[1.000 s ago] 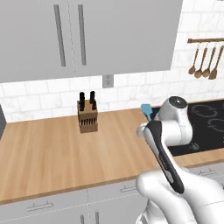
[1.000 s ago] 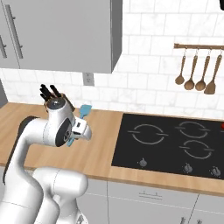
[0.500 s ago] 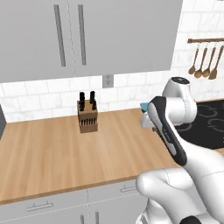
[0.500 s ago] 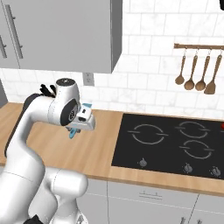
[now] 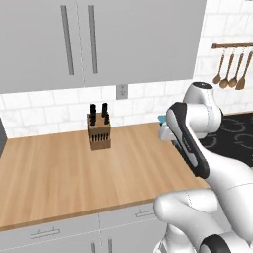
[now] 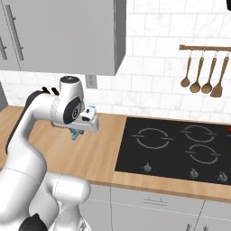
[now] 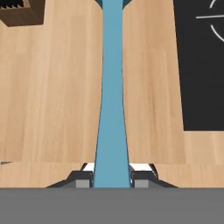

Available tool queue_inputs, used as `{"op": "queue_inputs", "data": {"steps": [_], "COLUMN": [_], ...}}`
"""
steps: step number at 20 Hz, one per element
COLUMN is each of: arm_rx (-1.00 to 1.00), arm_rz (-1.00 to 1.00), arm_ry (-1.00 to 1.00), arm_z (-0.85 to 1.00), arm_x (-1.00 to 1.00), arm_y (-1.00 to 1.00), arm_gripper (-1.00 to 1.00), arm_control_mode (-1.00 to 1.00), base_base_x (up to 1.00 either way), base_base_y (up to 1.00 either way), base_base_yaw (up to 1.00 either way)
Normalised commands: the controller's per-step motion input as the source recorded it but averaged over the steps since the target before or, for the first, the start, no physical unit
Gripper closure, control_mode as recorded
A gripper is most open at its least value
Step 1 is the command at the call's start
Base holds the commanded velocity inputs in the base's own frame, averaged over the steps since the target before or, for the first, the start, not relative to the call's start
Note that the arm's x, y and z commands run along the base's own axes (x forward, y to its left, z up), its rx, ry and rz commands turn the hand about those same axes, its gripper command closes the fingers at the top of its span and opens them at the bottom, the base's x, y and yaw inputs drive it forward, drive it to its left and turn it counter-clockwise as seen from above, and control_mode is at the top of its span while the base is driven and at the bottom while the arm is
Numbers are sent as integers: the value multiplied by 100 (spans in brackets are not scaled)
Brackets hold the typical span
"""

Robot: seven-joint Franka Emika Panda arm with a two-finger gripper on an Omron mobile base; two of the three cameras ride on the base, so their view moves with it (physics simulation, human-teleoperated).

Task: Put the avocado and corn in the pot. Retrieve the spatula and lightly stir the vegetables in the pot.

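The two-finger gripper (image 7: 112, 181) was clamped tight on the slim light-blue spatula (image 7: 112, 100), whose thin handle ran straight up between the dark fingertips (image 7: 82, 183) in the hand view. Compared with a second before, the white arm had risen almost straight up over the counter, and the hand had lifted clear of the pale wooden countertop (image 5: 64, 173). In the right base view the gripper (image 6: 76, 133) hung above the counter between the knife block side and the cooktop's near edge, the spatula (image 6: 75, 134) showing as a blue sliver under the wrist. That shift suggested the retrieval step was done and the carry toward the stirring place was still to come.

A sliver of bright red (image 6: 229, 130) at the far side of the cooktop may have been the pot, too little of it visible to be sure.

The room had white tiled walls, grey upper cabinets (image 5: 99, 39), and brown wooden spoons on a rail (image 6: 205, 76) above the cooktop. Grey drawers ran below the counter edge.
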Motion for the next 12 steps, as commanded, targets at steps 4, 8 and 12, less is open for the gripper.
{"op": "queue_inputs", "data": {"steps": [4,8,12], "arm_rx": [0,0,0], "arm_rz": [0,0,0], "arm_ry": [0,0,0], "arm_z": [0,0,0], "arm_x": [0,0,0], "arm_y": [0,0,0], "arm_gripper": [100,100,100], "arm_control_mode": [-100,100,100], "base_base_x": [0,0,1], "base_base_y": [0,-3,-85], "base_base_yaw": [0,0,-2]}}
